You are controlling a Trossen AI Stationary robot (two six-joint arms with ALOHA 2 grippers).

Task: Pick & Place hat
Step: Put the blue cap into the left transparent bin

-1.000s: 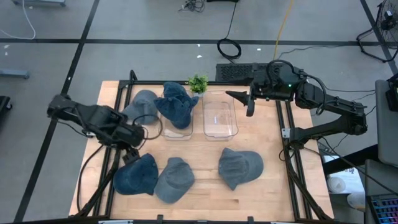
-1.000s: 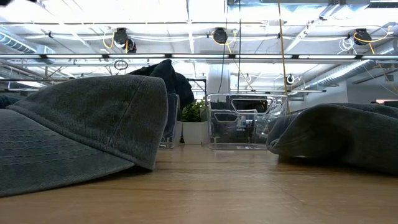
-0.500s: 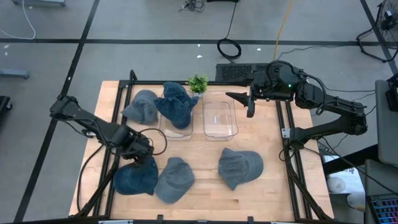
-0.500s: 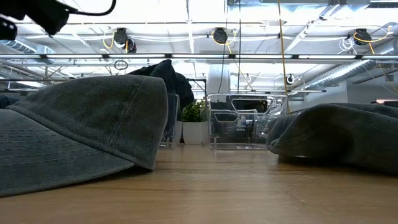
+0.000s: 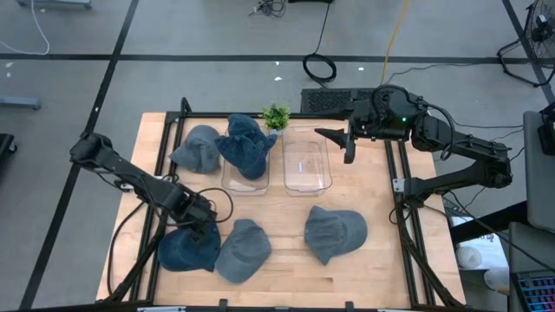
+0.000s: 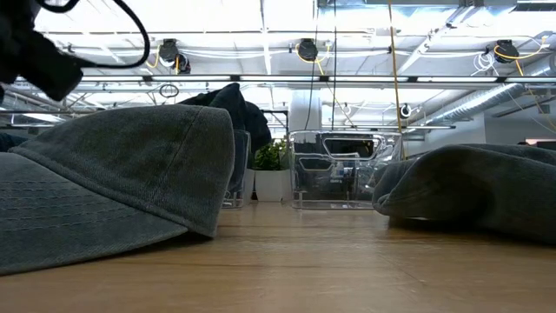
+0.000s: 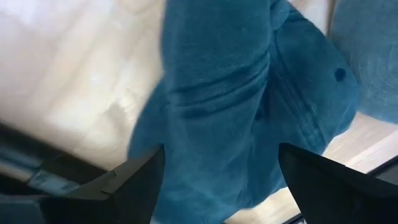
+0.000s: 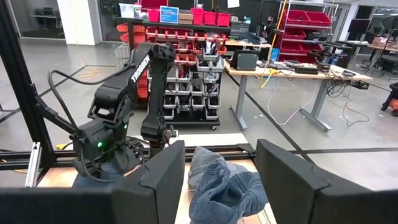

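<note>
My left gripper is open and points down over the far edge of a dark blue hat that lies flat by the table's near left corner. In the left wrist view the gripper has a finger on either side of the hat's crown, with no touch showing. In the low view it hangs above hat height. My right gripper waits open over the table's far right, beside an empty clear bin. Another blue hat is draped in the left clear bin.
A grey-blue hat lies right beside the dark blue one. Another hat sits near the middle right, and one lies left of the bins. A small plant stands at the far edge. Black frame rails run along both sides.
My left gripper has moved toward the table's near edge and down, from high above the dark blue hat's far edge to low over it, and has dropped into the low view's top left corner. The hats have not moved.
</note>
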